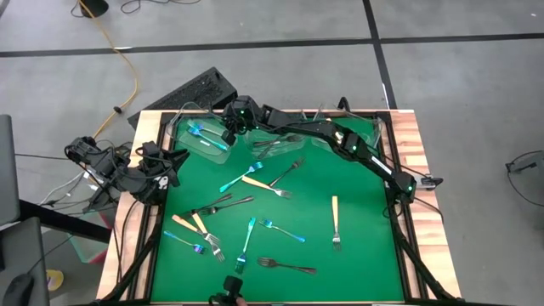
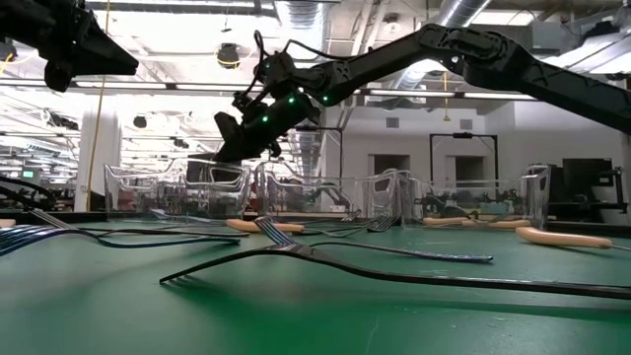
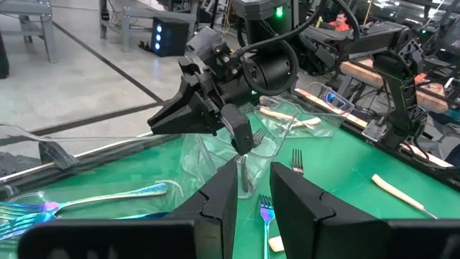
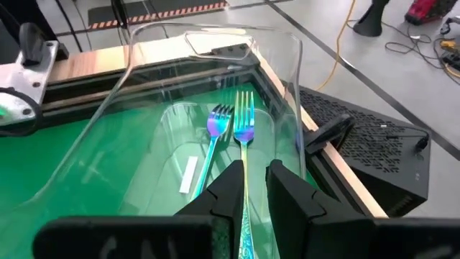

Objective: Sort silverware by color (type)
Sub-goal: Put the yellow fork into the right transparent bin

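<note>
Forks all over the green mat [image 1: 357, 255] right now, three kinds mixed together: shiny blue-teal ones, dark grey ones and cream-handled ones. The right arm reaches clear across the table to the far left corner, and the right gripper [image 4: 251, 188] hangs over a clear tub [image 4: 287, 79] there. In the right wrist view a blue fork [image 4: 244, 126] runs between its fingers [image 4: 226, 185], tines pointing into the tub, next to a second blue fork [image 4: 215, 133] already lying inside. The jaws stand close around the handle, but I honestly can't tell whether they're pinching it or have just let go. The left gripper [image 3: 253, 193] sits back at the left edge of the table, fingers a little apart with nothing between them, just pointing toward the right arm's wrist. Out on the mat there's a cream-handled fork [image 1: 335, 219] lying alone on the right side, a dark fork [image 1: 286, 266] near the front edge, a teal fork [image 1: 246, 246] standing nearly straight beside it, and a loose bunch of cream and dark ones toward the left. More clear tubs [image 1: 340, 127] line the far edge.
</note>
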`<move>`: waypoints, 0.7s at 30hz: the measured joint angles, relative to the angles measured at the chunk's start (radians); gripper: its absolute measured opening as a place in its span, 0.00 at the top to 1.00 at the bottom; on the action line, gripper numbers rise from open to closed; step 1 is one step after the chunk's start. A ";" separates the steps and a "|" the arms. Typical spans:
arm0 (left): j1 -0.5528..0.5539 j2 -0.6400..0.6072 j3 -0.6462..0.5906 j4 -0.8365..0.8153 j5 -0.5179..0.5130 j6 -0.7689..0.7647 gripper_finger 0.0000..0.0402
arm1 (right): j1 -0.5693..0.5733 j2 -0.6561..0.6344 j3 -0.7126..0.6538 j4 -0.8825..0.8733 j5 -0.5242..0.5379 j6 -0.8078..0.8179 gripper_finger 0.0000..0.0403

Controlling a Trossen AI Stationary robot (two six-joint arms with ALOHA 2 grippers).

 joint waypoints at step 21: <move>0.000 0.000 0.000 0.000 0.005 -0.009 0.83 | -0.002 -0.132 0.007 -0.080 -0.018 -0.055 0.79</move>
